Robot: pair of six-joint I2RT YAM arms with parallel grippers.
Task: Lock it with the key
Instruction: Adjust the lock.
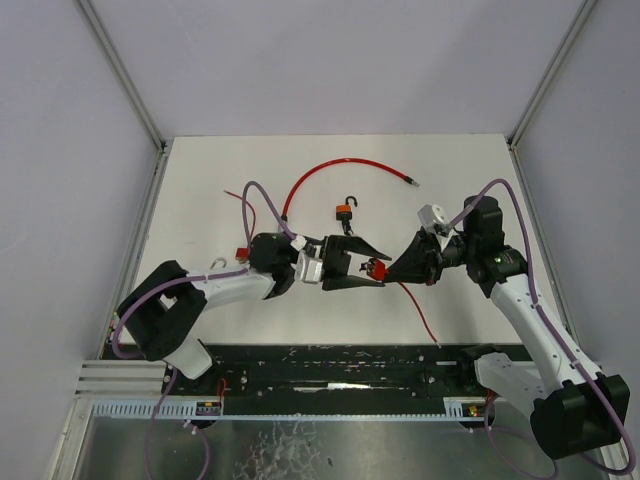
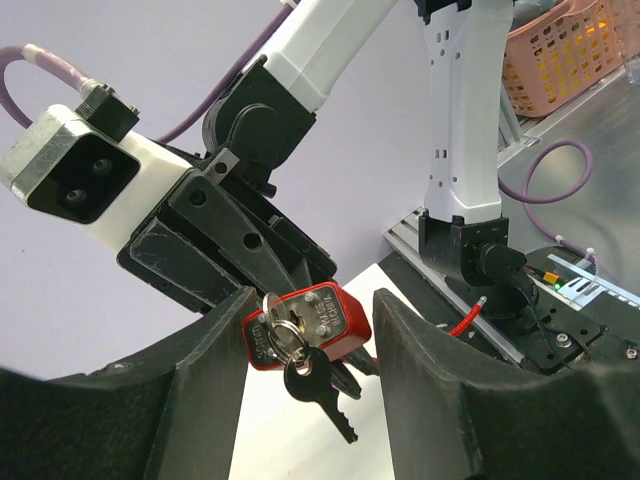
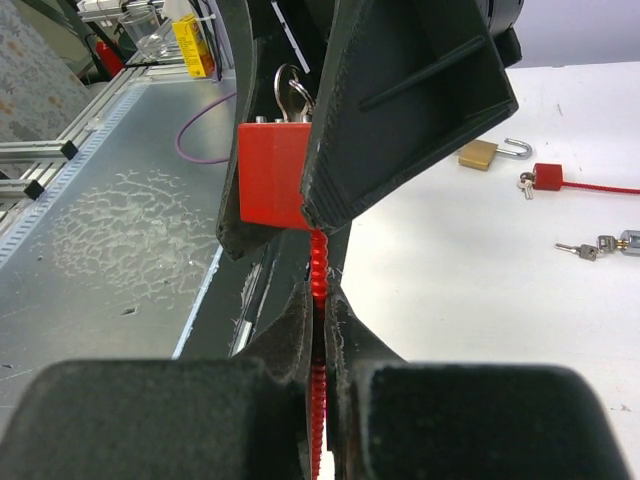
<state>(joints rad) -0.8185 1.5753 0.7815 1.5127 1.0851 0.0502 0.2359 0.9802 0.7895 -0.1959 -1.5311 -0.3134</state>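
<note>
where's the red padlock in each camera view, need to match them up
Top external: the red padlock sits mid-picture, between the two arms' tips.
Left wrist: lower centre, inside the left pincer, with keys hanging below.
Right wrist: upper left of centre, partly behind a black finger.
Shared landmark: the right pincer, shut on the red cable beside the lock.

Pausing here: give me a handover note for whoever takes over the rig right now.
Left gripper: jaws either side of the red padlock, grip unclear.
Right gripper: jaws shut on the padlock's red cable, holding it up between the arms.
Keys hang at the padlock's near end; one seems inserted.
Done: padlock picked up and presented.
Left: turn the key; locked state not visible.
</note>
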